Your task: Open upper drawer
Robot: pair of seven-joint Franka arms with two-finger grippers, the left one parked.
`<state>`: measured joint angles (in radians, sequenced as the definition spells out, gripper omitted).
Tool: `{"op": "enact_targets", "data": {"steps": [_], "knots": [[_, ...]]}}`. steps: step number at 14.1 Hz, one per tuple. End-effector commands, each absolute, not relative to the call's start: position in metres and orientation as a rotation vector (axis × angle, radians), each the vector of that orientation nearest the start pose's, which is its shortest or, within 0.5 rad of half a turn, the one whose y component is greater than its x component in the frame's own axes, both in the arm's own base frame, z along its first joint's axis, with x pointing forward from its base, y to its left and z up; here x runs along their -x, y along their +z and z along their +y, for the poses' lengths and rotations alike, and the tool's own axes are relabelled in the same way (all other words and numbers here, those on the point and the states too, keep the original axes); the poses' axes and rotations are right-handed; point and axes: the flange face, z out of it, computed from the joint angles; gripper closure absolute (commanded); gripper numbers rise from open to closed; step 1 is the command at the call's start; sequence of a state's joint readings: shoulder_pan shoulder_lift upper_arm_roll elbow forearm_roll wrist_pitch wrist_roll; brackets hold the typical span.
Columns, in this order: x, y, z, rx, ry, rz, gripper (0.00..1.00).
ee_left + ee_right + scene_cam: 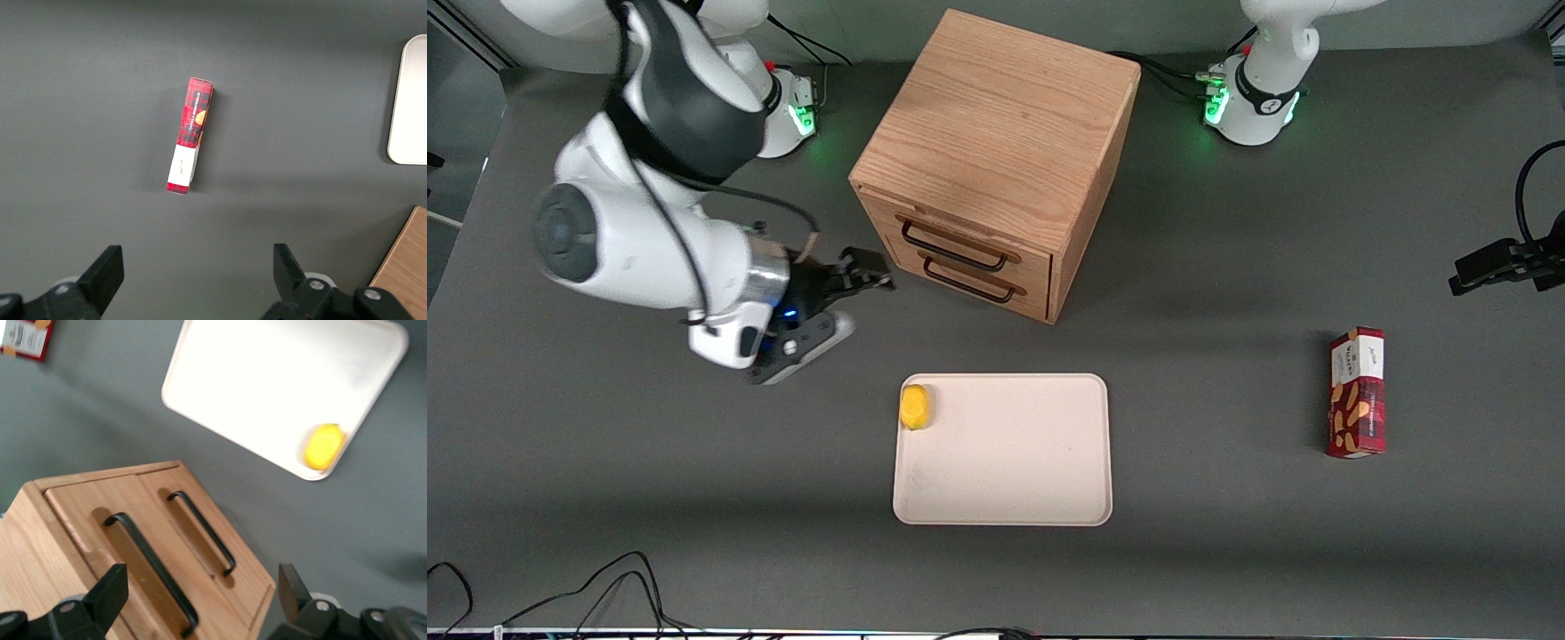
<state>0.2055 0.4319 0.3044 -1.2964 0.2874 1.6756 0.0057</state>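
Observation:
The oak cabinet (996, 133) stands at the table's middle with both drawers shut. The upper drawer (969, 247) has a light wood front and a thin black wire handle (951, 246), with the identical lower drawer (983, 286) just below. My right gripper (870, 272) is open and empty, hovering in front of the drawers, a short way off toward the working arm's end. In the right wrist view the upper handle (150, 570) runs between my open fingertips (110, 593), not touched. The gripper (200, 603) holds nothing.
A cream tray (1005, 453) lies nearer the front camera than the cabinet, with a yellow object (914, 406) in its corner. A red box (1357, 391) lies toward the parked arm's end. Cables run along the table's front edge.

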Motion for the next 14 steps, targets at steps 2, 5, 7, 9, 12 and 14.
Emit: {"op": "enact_targets", "data": {"steps": [2, 5, 7, 9, 12, 14], "knots": [[-0.556, 0.483, 0.395, 2.707, 0.174, -0.789, 0.00], [-0.539, 0.454, 0.410, 2.740, 0.166, -0.896, 0.00], [-0.537, 0.451, 0.410, 2.730, 0.148, -0.995, 0.00], [-0.539, 0.451, 0.407, 2.713, 0.142, -1.042, 0.00], [-0.540, 0.451, 0.405, 2.700, 0.121, -1.162, 0.00], [-0.537, 0.451, 0.403, 2.694, 0.113, -1.224, 0.00]]}}
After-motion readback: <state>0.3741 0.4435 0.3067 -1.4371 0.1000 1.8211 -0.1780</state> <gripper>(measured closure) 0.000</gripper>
